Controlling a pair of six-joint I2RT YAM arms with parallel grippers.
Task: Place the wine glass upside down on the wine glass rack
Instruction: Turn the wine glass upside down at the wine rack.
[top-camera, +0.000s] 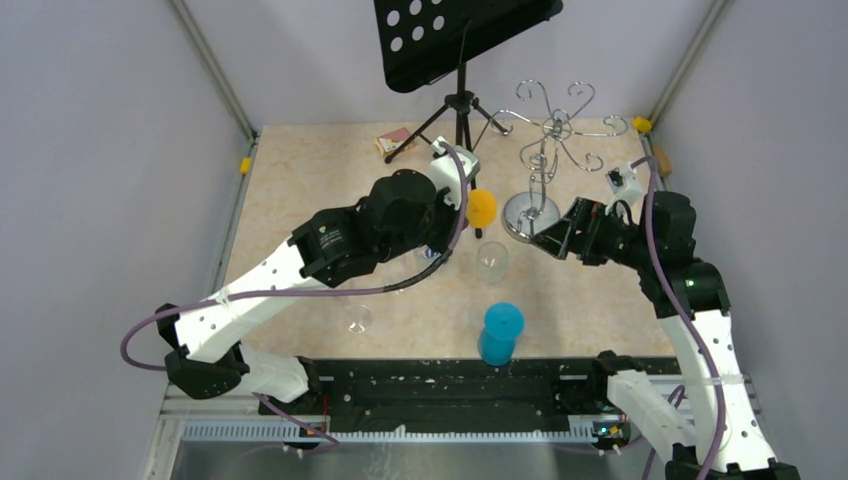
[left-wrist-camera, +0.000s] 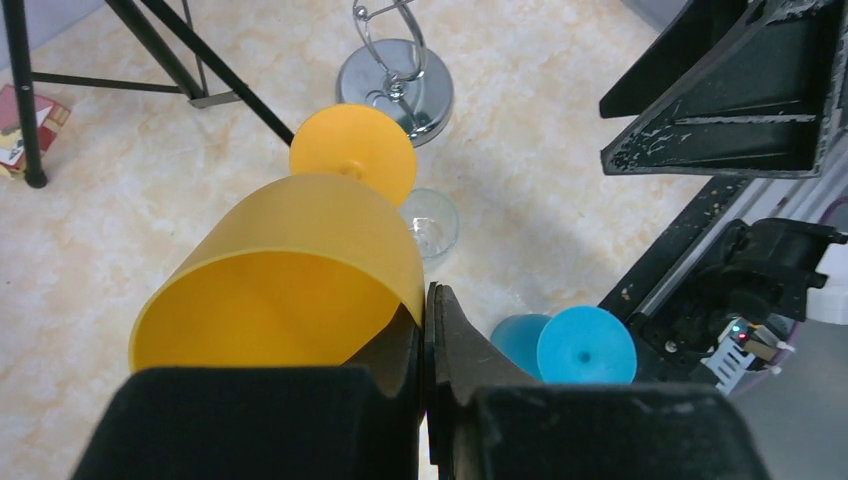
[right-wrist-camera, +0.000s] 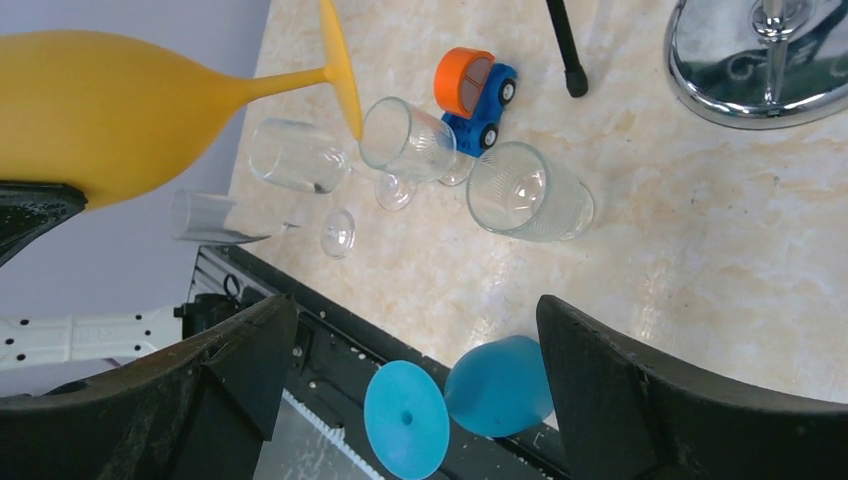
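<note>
Orange wine glass (left-wrist-camera: 300, 270), is it on the wine glass rack (top-camera: 541, 170) already? (Ana)

Not yet. The left gripper (left-wrist-camera: 428, 300) is clamped on the bowl's rim and holds it in the air, lying sideways, foot toward the rack. (Ben)

And the right gripper (right-wrist-camera: 420, 340)? (Ana)

Its jaws stand wide apart, holding nothing, near the rack's base. I think the lifting is done; turning it upside down and hanging it remain. (Ben)
</note>
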